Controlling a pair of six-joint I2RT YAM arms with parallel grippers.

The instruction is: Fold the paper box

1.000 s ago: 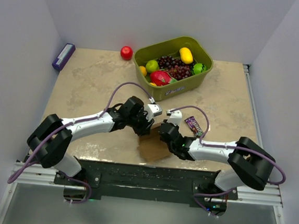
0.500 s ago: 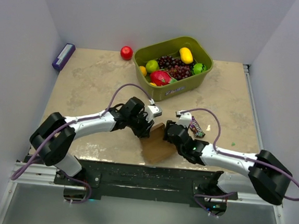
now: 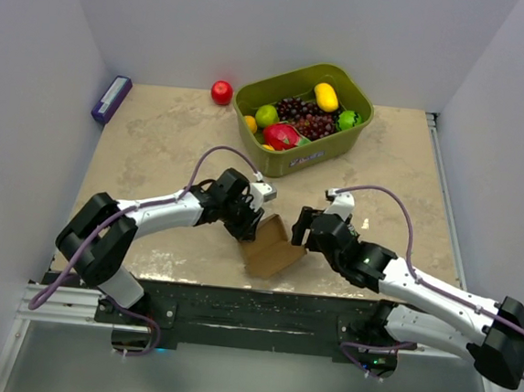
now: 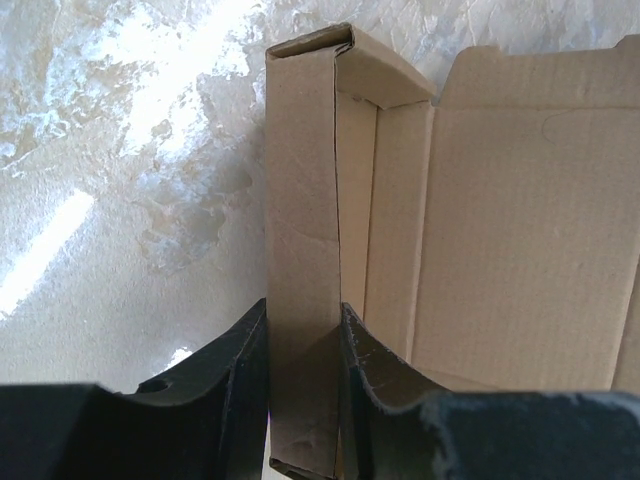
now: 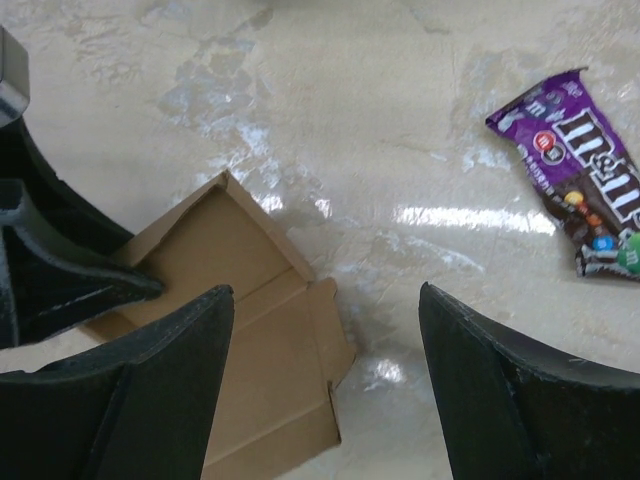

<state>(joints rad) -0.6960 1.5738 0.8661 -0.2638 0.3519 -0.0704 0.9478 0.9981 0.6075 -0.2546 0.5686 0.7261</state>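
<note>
The paper box [image 3: 271, 246] is a brown cardboard sheet with flaps, lying near the table's front edge between the two arms. My left gripper [image 3: 251, 226] is shut on its upright folded side wall [image 4: 303, 300], one finger on each face, while the wide flat panel [image 4: 520, 230] spreads out to the right. My right gripper [image 3: 301, 228] hovers open just right of the box. In the right wrist view its fingers [image 5: 170, 350] straddle the box's corner flap [image 5: 290, 370] and bare table, holding nothing.
A purple candy packet [image 5: 585, 195] lies right of the box. An olive-green bin [image 3: 303, 117] of fruit stands at the back, a red apple [image 3: 221, 92] beside it. A small purple box [image 3: 111, 99] rests at the far left edge.
My right gripper has let go of the box, opened wide and drawn back to the right, its arm stretching out. The left gripper kept its hold; the box shifted slightly.
</note>
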